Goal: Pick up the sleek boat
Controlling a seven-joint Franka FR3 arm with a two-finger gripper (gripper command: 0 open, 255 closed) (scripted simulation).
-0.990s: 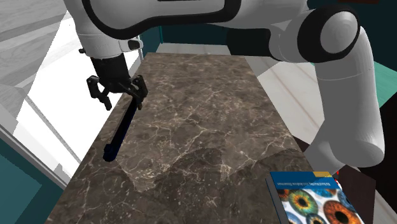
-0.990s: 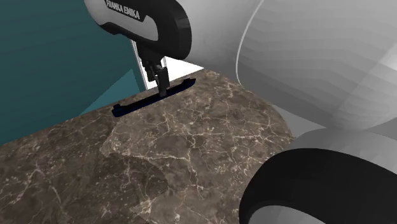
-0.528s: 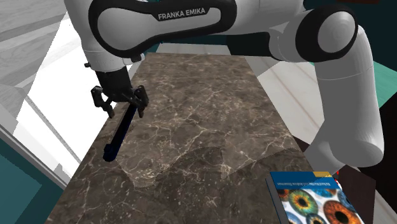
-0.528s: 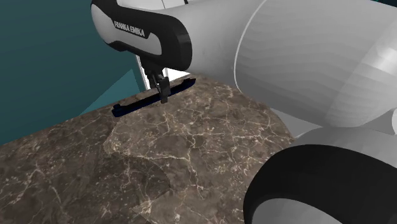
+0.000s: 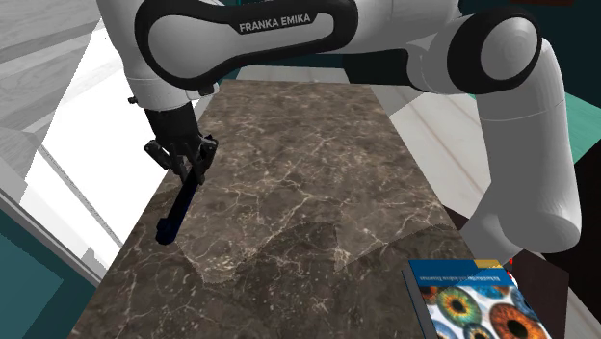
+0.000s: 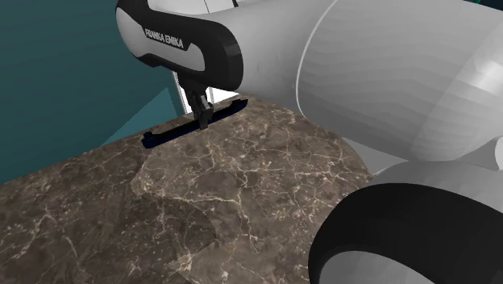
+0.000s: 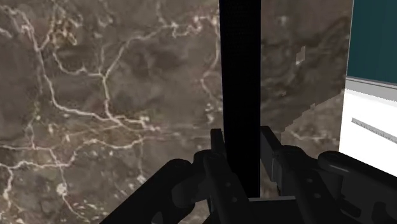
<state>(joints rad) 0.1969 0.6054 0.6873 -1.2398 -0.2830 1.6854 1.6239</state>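
The boat (image 5: 171,219) is a long, thin, very dark blue hull lying flat on the brown marble table (image 5: 308,193), close along the edge at the shoulder view's left. My gripper (image 5: 193,168) reaches down onto the boat's middle, shut on it. In the second exterior view the boat (image 6: 171,134) stretches along the table's far edge with the gripper (image 6: 206,121) clasping it. From the wrist, the boat (image 7: 240,76) runs straight away from the gripper (image 7: 240,153), and both fingers (image 7: 217,150) press its sides. The hull still rests on the tabletop.
A book (image 5: 477,303) with eye pictures on its cover lies at the table's near corner by the stand. The table edge drops off right beside the boat to a white floor (image 5: 67,173). A teal wall (image 6: 64,73) stands behind.
The hand came down over the boat, and its fingers, apart earlier, have closed onto the hull. The boat has not moved.
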